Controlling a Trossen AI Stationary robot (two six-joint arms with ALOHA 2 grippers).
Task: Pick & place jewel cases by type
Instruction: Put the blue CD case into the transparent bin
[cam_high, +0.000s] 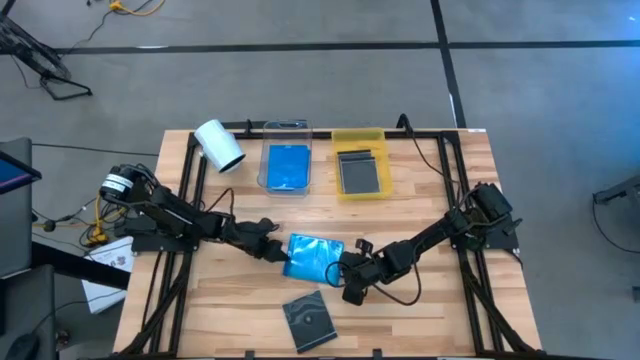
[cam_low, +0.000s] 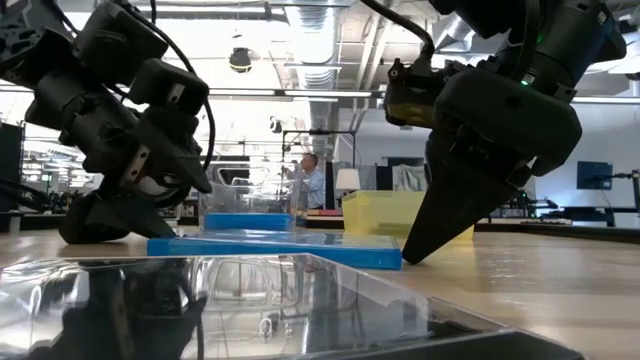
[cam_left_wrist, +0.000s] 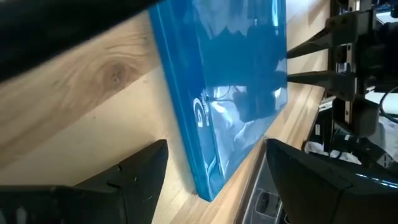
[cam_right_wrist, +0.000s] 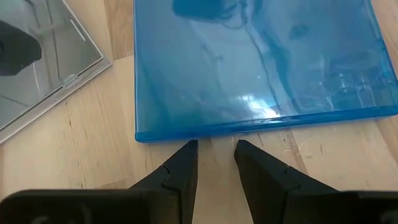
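Blue jewel case (cam_high: 314, 257) flat between both end effectors, seemingly ungripped.

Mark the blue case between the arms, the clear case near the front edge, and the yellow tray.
blue case (cam_high: 313, 257), high view, middle of its lid
clear case (cam_high: 308, 320), high view, on the disc
yellow tray (cam_high: 359, 138), high view, far rim

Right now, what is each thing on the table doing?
Blue case: flat on the table, between both arms' fingers.
Clear case: flat, near the front edge.
Clear tray: holds a blue case.
Yellow tray: holds a grey case.
White roll: lying on its side.
Left fingers: open.
Right fingers: narrowly apart, holding nothing.
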